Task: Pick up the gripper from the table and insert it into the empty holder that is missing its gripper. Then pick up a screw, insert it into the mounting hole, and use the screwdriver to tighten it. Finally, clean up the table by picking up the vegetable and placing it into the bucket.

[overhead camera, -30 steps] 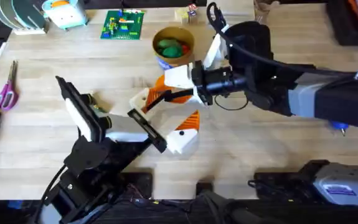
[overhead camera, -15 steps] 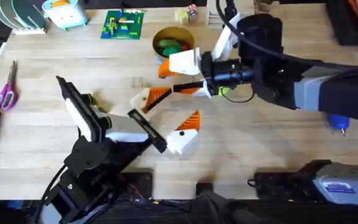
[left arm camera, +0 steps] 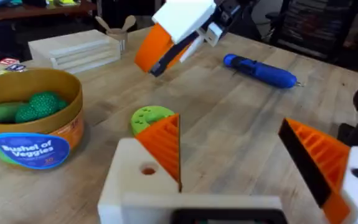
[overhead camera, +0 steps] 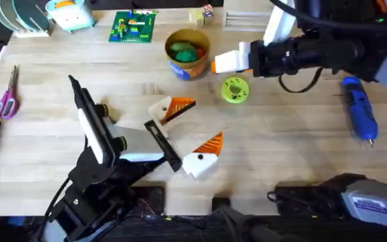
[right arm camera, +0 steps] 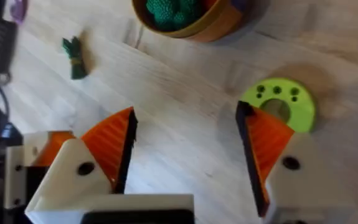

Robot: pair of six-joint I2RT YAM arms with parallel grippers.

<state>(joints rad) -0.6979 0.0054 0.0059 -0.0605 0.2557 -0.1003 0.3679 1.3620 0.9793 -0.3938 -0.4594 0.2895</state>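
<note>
Right claw open above table; bucket near.

The left arm rises from its base at the lower left, its dark links angling up and right toward the middle of the desk. Its end effector sits low with the two white fingers spread wide apart (each tipped with an orange ribbed pad), holding nothing. The right arm reaches in from the right edge, wrist level, pointing left. Its end effector hangs raised, fingers parted and empty.
</note>
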